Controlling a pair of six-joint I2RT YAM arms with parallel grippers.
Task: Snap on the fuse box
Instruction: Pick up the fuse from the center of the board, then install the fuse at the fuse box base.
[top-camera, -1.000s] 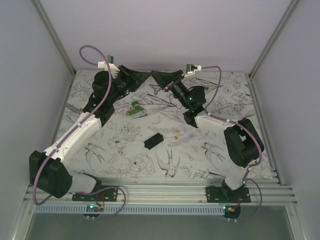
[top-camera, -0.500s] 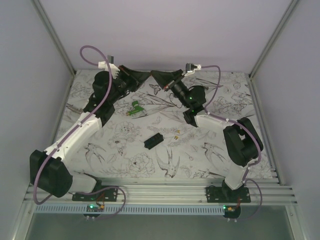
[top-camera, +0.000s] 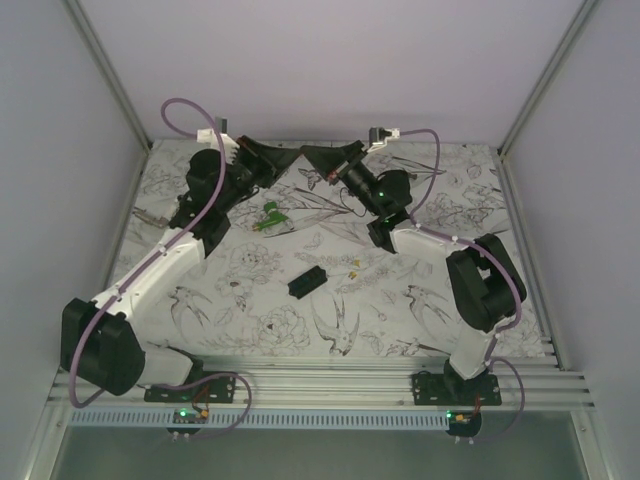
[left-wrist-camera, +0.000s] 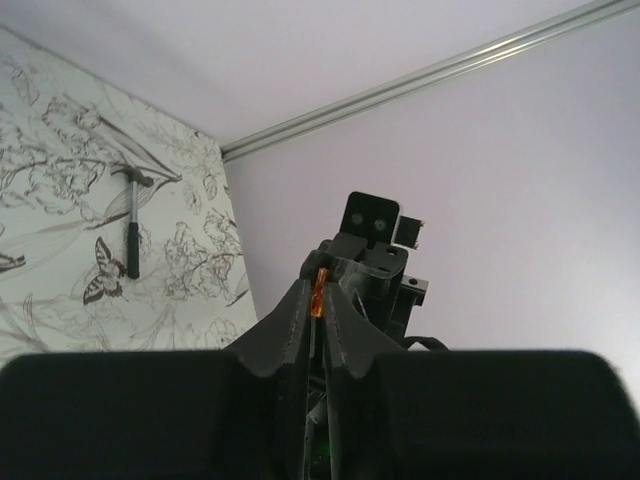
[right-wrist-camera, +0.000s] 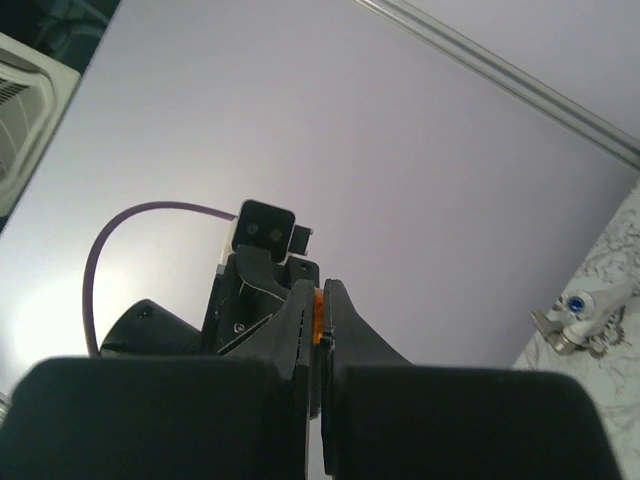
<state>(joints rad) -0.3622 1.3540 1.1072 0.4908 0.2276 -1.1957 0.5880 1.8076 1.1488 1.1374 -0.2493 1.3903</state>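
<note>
- Black-handled, the small hammer (left-wrist-camera: 131, 235) lies flat at the far left of the floral-print bench (top-camera: 420, 330), well apart from everything else and no part of this step.
- Raised over the far edge of the bench, the left end effector (left-wrist-camera: 314, 300) has a small orange piece (left-wrist-camera: 320, 293) showing at its very tips.
- Below and near that arm, a green plastic piece (top-camera: 268, 217) lies untouched on the bench.
- Near the middle of the bench rests the fuse box (top-camera: 309, 281), black and oblong, well apart from both end effectors and held by nothing. A few tiny yellow bits (top-camera: 352, 270) lie near it on its right.
- Meeting the left one tip to tip, the right end effector (right-wrist-camera: 318, 305) is clamped on the same orange piece from the opposite side. Each wrist view looks straight at the other arm's camera.
- The step in hand looks like a mid-air pass of the orange piece, probably a fuse meant for the box. Which arm gives and which takes cannot be told.
- To do it well, the taker should pinch firmly before the giver lets go. The giver should open only a little and back straight out, so the piece is not twisted.
- The box is loose and looks light, so pressing into it calls for a square approach from above, with the free arm bracing it against skidding.
</note>
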